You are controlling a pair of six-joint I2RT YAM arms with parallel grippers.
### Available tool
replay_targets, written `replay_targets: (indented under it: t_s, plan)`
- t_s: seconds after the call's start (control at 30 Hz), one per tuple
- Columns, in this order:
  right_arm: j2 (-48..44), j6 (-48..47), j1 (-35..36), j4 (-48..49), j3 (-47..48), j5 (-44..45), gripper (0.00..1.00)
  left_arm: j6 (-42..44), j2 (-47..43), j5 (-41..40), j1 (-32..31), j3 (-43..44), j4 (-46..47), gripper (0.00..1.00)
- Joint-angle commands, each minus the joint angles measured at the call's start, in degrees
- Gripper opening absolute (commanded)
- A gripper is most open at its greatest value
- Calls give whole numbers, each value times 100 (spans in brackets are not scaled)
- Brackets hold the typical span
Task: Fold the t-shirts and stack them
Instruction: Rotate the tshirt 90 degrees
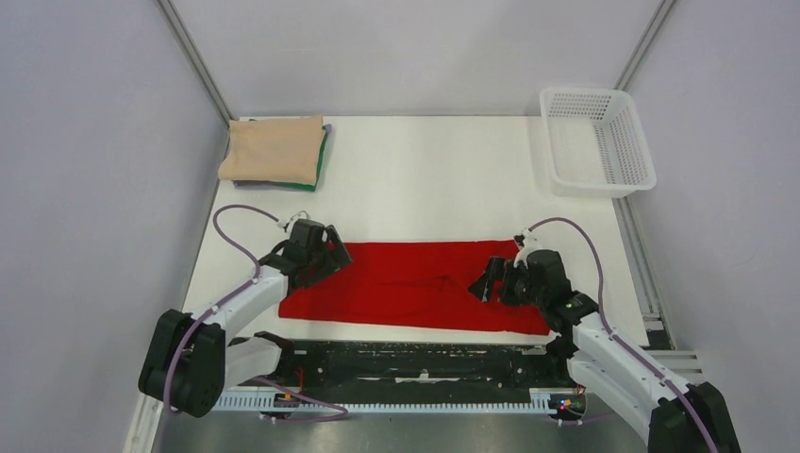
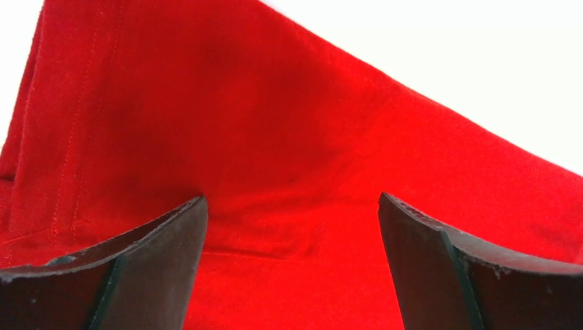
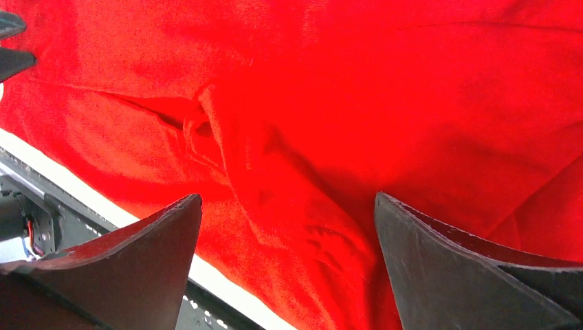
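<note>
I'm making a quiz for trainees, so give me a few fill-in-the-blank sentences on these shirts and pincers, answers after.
The unstacked t-shirt is coloured ___.
The beige shirt lies folded on a lower shirt, which is dark ___.
The left pincer and right pincer both stand ___, gripping nothing.
The white basket sits far back on the ___ side.
Missing words: red; green; open; right.

red t-shirt (image 1: 415, 283), beige t-shirt (image 1: 274, 148), white basket (image 1: 596, 142)
</note>
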Motion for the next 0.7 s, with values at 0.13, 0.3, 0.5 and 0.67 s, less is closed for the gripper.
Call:
replay_targets:
  t_s: [0.13, 0.3, 0.5, 0.67]
  plan:
    - [734, 146, -145, 466, 22, 1236, 98, -176, 228, 99, 6, -496, 697, 100]
    - [1426, 46, -419, 1221, 328, 1524, 98, -532, -98, 346, -27, -889, 886, 100]
    - [2830, -63, -666, 2043, 878, 1095, 98, -861, -1191, 359, -163, -1332, 851, 100]
    - [4177, -193, -840, 2434, 1722, 1239, 98, -1178, -1821, 313, -366, -1694, 831, 100]
